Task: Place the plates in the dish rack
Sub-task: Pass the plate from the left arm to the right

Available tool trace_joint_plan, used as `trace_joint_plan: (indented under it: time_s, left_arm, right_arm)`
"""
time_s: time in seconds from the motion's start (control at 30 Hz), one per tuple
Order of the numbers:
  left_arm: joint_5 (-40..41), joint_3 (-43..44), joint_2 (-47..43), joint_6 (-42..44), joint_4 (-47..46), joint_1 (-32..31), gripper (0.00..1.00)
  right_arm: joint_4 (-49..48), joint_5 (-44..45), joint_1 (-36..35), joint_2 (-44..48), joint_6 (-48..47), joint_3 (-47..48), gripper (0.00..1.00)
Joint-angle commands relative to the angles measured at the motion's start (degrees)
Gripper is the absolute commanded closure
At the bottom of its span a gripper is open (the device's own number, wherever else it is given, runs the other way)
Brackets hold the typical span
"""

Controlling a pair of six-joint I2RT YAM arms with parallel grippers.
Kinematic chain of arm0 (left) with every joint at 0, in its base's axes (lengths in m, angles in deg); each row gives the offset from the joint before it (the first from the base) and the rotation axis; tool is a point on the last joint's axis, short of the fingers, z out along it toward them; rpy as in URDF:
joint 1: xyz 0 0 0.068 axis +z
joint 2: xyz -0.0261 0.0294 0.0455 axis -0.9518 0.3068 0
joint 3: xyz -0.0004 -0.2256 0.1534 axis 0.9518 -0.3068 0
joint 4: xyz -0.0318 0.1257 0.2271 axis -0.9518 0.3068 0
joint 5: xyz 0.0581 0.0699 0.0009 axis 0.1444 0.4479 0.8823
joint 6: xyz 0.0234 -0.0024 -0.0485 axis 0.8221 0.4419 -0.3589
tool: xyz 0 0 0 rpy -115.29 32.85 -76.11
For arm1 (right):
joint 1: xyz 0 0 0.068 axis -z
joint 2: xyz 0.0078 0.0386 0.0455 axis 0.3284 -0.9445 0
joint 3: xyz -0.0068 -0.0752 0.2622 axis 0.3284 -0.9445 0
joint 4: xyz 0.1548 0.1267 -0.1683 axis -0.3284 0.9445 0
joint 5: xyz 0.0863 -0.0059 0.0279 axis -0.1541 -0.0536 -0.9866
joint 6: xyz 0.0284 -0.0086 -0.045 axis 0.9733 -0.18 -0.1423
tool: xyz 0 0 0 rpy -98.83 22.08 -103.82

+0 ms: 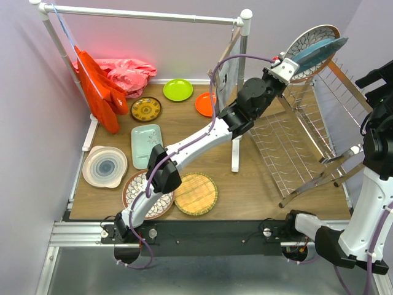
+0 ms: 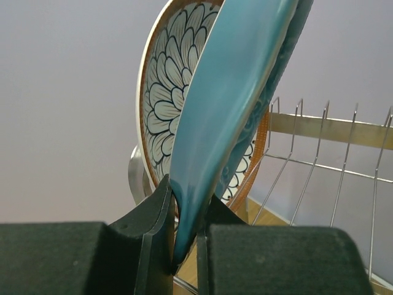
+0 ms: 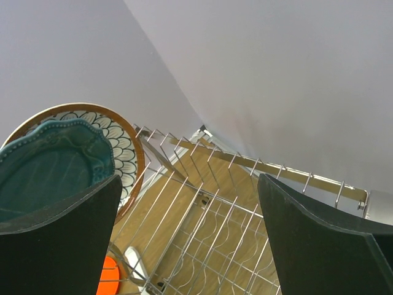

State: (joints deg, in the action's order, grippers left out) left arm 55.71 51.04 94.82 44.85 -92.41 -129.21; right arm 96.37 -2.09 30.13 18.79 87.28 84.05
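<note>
The teal scalloped plate (image 1: 322,50) is up at the far end of the dish rack (image 1: 288,147), tilted on edge right against the face of the brown-rimmed floral plate (image 1: 310,38) standing there; whether the two touch is unclear. The left gripper (image 2: 187,209) is clamped on its lower rim. The right gripper (image 3: 189,184) hangs over the rack with fingers wide apart, while the woven yellow plate (image 1: 196,194), mint tray (image 1: 146,144) and lime green plate (image 1: 178,90) lie on the table (image 1: 245,184).

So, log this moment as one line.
left gripper: shut on teal scalloped plate | position: beside brown-rimmed floral plate, at dish rack | right gripper: open
</note>
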Motion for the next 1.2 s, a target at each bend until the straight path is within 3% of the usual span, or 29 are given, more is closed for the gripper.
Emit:
trace_joint_plan:
  time_s: [0.0, 0.93, 1.17]
  left_arm:
    - [-1.77, 1.18, -3.17, -1.24, -9.38, 0.30, 1.00]
    - [-5.82, 1.18, -3.43, -2.38, -7.18, 0.57, 0.96]
    - [-6.43, 0.21, -3.87, -2.73, -6.31, 0.56, 0.96]
  right_arm:
    - [-1.09, -1.03, 0.73, 0.37, 1.17, -0.39, 0.01]
    - [-1.17, -4.28, 3.10, 1.34, 2.84, -1.70, 0.01]
    - [-1.44, -20.42, 3.10, -2.87, 0.04, 3.47, 0.02]
